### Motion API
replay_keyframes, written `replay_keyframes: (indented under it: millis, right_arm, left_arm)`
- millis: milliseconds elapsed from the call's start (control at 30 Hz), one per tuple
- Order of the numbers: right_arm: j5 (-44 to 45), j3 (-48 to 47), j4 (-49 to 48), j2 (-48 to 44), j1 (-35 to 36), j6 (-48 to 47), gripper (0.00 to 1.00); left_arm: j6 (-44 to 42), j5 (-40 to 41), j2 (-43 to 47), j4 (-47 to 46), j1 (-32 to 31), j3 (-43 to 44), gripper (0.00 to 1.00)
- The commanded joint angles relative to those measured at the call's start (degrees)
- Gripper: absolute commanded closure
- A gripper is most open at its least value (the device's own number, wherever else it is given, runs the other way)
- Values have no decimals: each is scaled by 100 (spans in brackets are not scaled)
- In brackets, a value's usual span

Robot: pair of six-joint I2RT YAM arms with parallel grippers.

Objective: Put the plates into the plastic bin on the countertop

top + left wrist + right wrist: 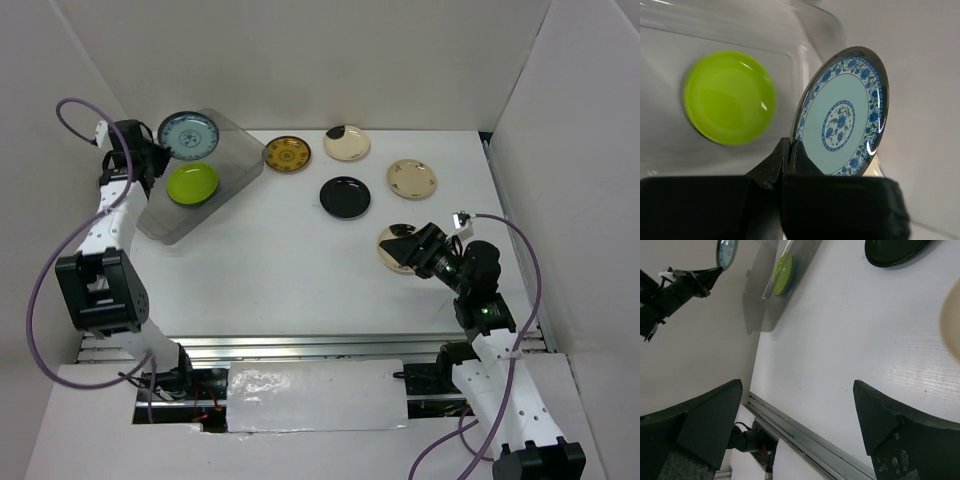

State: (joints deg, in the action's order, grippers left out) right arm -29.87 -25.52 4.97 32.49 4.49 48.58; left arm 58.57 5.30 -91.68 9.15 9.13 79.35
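Observation:
My left gripper (152, 152) is shut on the rim of a blue-patterned plate (188, 135) and holds it on edge above the clear plastic bin (165, 222). The wrist view shows the plate (842, 117) pinched between the fingers (801, 159). A lime green plate (192, 183) lies in the bin. On the countertop lie a mustard-gold plate (287, 153), a cream plate with a black patch (347, 143), a cream plate (412, 178) with small brown motifs and a black plate (345, 196). My right gripper (405, 243) is open and empty above another cream plate (386, 250).
The bin sits at the far left by the white wall (60, 120). A metal rail (320, 347) runs along the front edge. The right wrist view shows the rail (805, 435), the black plate (892, 250) and a cream plate's edge (952, 325).

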Motion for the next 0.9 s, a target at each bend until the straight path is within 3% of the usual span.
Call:
replay_keyframes:
  millis: [0, 133, 333, 367, 400, 433, 567, 600, 667, 733, 867]
  right_arm:
    - [-169, -305, -286, 126, -36, -67, 0]
    - [-90, -296, -260, 179, -36, -173, 0]
    - [-107, -314, -321, 293, -54, -156, 0]
    - [-142, -322, -356, 310, -54, -138, 0]
    - [-160, -340, -383, 311, -54, -129, 0]
    - [-160, -349, -374, 328, -54, -138, 0]
    - [59, -419, -251, 354, -45, -235, 0]
    - [112, -428, -225, 398, -54, -235, 0]
    - [270, -489, -155, 477, -97, -252, 0]
    - [507, -577, 108, 618, -177, -296, 0]
    - [2105, -928, 996, 1083, -405, -244, 0]
  left_arm:
    - [-266, 15, -927, 562, 344, 545, 100]
    - [-416, -275, -1791, 1043, 695, 1528, 100]
    - [-443, -275, -2029, 1001, 757, 1434, 100]
    - [-495, -301, -2055, 1123, 749, 1443, 93]
    - [-495, -284, -2047, 1168, 740, 1451, 74]
    - [-495, -223, -2003, 1342, 722, 1460, 41]
    - [-574, -110, -874, 1081, 626, 847, 20]
    - [-618, -4, -600, 1080, 478, 636, 1]
    - [-767, 460, 189, 1237, 205, 529, 1]
    - [-995, 481, 884, 1196, -453, 135, 1]
    - [-1102, 51, 1328, 773, -1938, -701, 1]
